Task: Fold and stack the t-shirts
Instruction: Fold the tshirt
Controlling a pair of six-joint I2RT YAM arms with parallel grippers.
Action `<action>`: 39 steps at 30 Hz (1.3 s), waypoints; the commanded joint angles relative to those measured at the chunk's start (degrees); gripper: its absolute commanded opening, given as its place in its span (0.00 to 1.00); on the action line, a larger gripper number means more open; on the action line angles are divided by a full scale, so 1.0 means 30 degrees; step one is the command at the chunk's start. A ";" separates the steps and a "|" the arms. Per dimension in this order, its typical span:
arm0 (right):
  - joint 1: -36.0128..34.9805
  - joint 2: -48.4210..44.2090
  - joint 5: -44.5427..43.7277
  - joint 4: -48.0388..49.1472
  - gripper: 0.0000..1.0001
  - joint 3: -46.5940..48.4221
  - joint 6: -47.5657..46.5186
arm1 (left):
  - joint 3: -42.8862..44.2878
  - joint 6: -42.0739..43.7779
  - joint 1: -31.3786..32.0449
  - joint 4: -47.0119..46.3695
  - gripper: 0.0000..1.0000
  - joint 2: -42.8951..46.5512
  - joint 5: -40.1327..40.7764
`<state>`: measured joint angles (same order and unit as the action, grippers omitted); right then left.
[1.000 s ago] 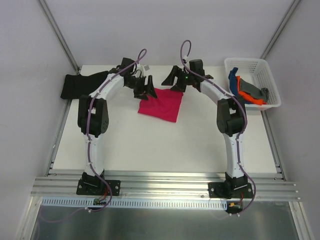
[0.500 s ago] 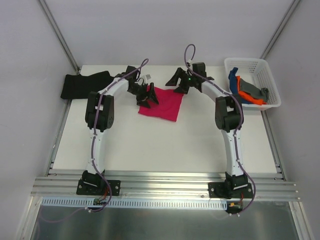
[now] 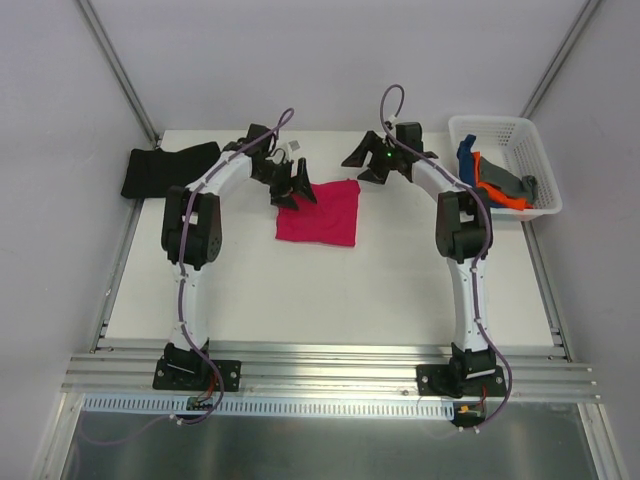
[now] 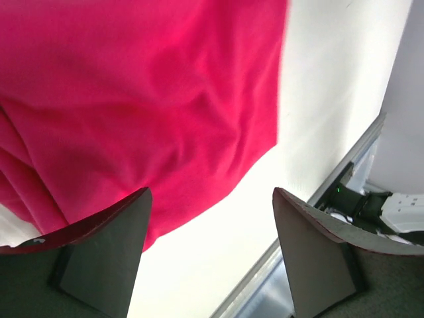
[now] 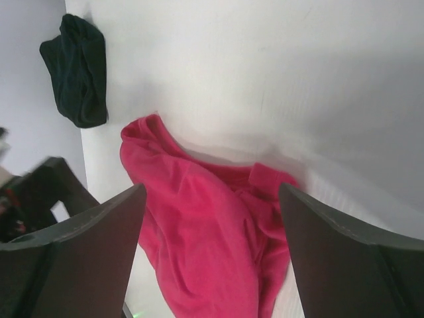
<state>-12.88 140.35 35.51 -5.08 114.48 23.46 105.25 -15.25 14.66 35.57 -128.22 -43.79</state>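
table [image 3: 330,300]: two — pink shirt [image 3: 320,215] centre, black shirt [image 3: 165,168] far-left edge
basket [image 3: 488,119]: three shirts [image 3: 497,186], far right
left gripper [image 3: 296,190]: spread, pink's left edge
right gripper [image 3: 366,166]: spread, pink's far corner

A white lattice basket [image 3: 492,120] sits at the far right corner of the white table [image 3: 330,290].

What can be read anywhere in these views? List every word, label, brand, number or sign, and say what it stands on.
No text can be read in any view.
The small white tag: too small to read.
The pink t-shirt, black t-shirt and white basket: no print visible.
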 commanded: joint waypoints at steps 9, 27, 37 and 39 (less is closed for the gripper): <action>-0.0537 -0.5562 0.0116 -0.0974 0.85 -0.2881 -0.0060 | 0.2385 0.0979 0.0037 0.0213 0.75 0.2314 -0.0317; -0.3526 -0.4861 0.1231 0.0493 0.85 -0.5961 0.1466 | 0.6546 0.1390 -0.0783 -0.0021 0.74 -0.2901 0.0416; -0.4142 -0.5184 0.0588 -0.0033 0.86 -0.8539 0.0563 | 0.7162 0.1097 -0.0930 -0.0489 0.74 -0.4367 0.0768; -0.4289 -0.4950 0.0382 -0.0737 0.86 -0.8626 0.0149 | 0.7511 0.1039 -0.0959 -0.0519 0.74 -0.4631 0.0886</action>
<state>-24.77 126.10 37.80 -5.43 88.97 26.50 124.51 -12.56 11.92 35.16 -141.51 -41.87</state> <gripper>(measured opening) 0.862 0.742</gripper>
